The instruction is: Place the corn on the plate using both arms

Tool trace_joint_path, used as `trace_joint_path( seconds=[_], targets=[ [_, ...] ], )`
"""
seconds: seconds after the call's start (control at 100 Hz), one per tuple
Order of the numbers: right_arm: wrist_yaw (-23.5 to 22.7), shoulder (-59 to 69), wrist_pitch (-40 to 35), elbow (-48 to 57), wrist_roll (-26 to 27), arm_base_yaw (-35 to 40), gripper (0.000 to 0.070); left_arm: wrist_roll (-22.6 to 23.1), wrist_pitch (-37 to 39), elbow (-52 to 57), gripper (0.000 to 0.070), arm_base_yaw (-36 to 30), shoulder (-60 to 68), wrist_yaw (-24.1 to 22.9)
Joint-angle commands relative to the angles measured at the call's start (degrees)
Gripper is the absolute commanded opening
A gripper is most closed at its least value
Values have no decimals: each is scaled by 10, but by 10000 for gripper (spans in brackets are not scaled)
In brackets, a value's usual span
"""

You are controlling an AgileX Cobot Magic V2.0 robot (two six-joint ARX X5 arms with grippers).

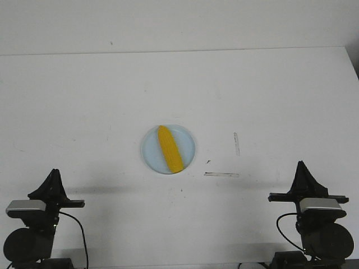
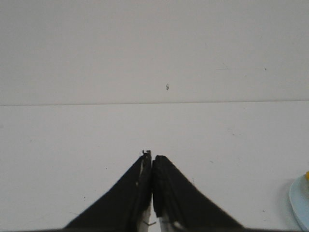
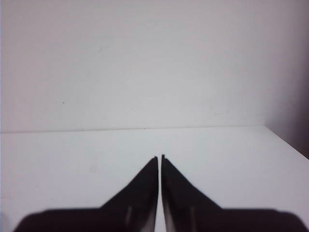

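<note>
The yellow corn (image 1: 170,148) lies lengthwise on the pale blue plate (image 1: 151,152) in the middle of the white table. A sliver of the plate (image 2: 300,200) shows in the left wrist view, with a bit of the corn (image 2: 307,175) at the frame's edge. My left gripper (image 1: 54,171) is moving in the air near the front left, shut with nothing held; its tips (image 2: 151,156) meet over bare table. My right gripper (image 1: 302,164) sits at the front right, also shut and empty (image 3: 159,157). Both are well apart from the plate.
Two strips of clear tape lie right of the plate, one upright (image 1: 236,144) and one flat (image 1: 221,174). The table's far edge (image 1: 179,51) meets a white wall. Its right edge (image 3: 286,141) shows in the right wrist view.
</note>
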Motion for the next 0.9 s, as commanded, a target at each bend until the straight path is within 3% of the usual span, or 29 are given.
trace_joint_path(
  seconds=[0.0, 0.34, 0.47, 0.89],
  targets=[
    [0, -1, 5, 3, 1, 0, 12, -1, 30, -19, 1, 0, -9, -2],
    [0, -1, 5, 3, 1, 0, 12, -1, 64, -132, 1, 0, -69, -2],
    [0, -1, 5, 3, 1, 0, 12, 0, 112, -173, 1, 0, -69, -2],
    [0, -1, 5, 3, 1, 0, 12, 0, 99, -172, 1, 0, -69, 3]
  ],
)
